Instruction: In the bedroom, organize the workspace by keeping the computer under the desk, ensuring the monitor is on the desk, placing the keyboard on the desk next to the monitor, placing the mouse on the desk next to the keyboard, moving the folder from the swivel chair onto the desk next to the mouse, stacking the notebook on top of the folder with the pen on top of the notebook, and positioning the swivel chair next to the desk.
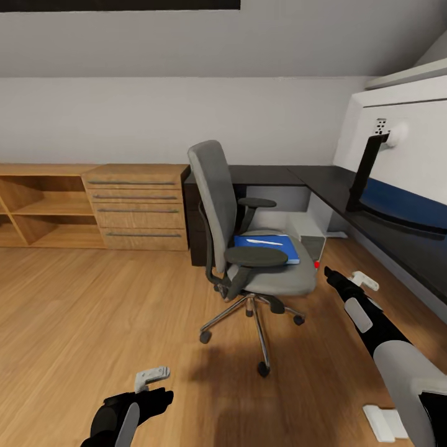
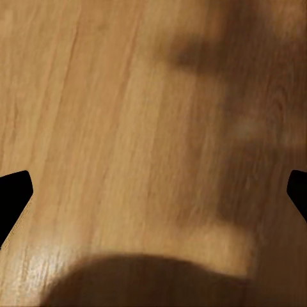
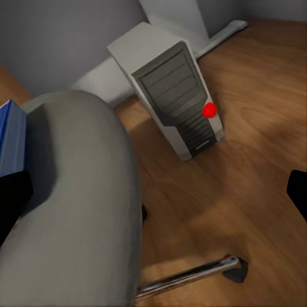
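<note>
On the chair seat: the folder (image 1: pixel 267 248), bright blue, lies flat on the swivel chair (image 1: pixel 248 248); a thin pale object rests on it, possibly the pen, too small to be sure.
Under the desk: the computer (image 3: pixel 171 96) stands upright on the floor beneath the desk (image 1: pixel 347 192), so that step looks done.
On the desk: the monitor (image 1: pixel 403 167) stands on the black top with its white back toward the camera, so that step looks done too.
Chair position: near the desk's inner corner, turned partly away; I judge it needs squaring up once the seat is cleared.
Left to do: moving the folder onto the desk, stacking the notebook and pen, and placing the keyboard and mouse, whose whereabouts I cannot tell from here.
Right gripper (image 1: pixel 327 271): reaches toward the seat's front corner beside the desk, empty, fingertips well apart in its wrist view.
Left gripper (image 1: pixel 152 377): hangs low over bare floor, empty, tips spread wide in its wrist view.
Count: one chair, one folder, one computer, one monitor, one desk, two grippers, one wooden drawer unit (image 1: pixel 138 207), one open shelf unit (image 1: pixel 40 205).
</note>
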You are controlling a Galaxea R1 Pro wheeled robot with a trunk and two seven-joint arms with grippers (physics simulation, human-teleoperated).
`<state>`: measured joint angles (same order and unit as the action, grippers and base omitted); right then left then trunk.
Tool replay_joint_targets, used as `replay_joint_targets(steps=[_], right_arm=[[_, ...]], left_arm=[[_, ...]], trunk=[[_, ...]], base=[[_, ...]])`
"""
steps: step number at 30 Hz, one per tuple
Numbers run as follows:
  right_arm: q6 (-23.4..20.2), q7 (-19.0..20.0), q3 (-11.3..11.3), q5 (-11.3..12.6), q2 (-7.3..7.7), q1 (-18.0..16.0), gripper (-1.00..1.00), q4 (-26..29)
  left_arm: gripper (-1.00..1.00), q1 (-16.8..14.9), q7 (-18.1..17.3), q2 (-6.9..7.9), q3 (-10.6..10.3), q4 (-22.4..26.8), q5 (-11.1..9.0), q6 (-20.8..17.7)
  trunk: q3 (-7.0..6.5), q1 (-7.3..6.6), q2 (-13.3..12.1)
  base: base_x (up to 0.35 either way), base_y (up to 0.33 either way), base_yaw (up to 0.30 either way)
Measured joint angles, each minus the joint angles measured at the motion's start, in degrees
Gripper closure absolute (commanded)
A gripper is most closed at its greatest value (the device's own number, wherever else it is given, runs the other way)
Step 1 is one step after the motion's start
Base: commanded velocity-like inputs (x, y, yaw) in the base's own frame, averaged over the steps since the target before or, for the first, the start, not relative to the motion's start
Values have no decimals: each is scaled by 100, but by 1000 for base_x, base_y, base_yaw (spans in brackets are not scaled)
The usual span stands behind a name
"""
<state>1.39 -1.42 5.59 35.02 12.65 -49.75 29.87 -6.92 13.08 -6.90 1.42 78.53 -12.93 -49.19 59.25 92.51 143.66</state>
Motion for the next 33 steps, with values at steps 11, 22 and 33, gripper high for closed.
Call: replay_joint_targets(steps=[11, 22, 33], right_arm=[[-16, 6, 2, 26, -1, 2, -100, -9], [-27, 0, 7, 397, 8, 2, -100, -30], [-49, -3, 6, 427, 8, 2, -100, -120]], left_arm=[[-100, 0, -6, 7, 8, -1, 1, 1], [-100, 0, -2, 9, 9, -2, 1, 3], [-100, 0, -6, 9, 6, -23, -1, 9]], trunk=[[0, 0, 0], [0, 1, 0], [0, 2, 0]], base=[[142, 0, 0], [139, 0, 0], [115, 0, 0]])
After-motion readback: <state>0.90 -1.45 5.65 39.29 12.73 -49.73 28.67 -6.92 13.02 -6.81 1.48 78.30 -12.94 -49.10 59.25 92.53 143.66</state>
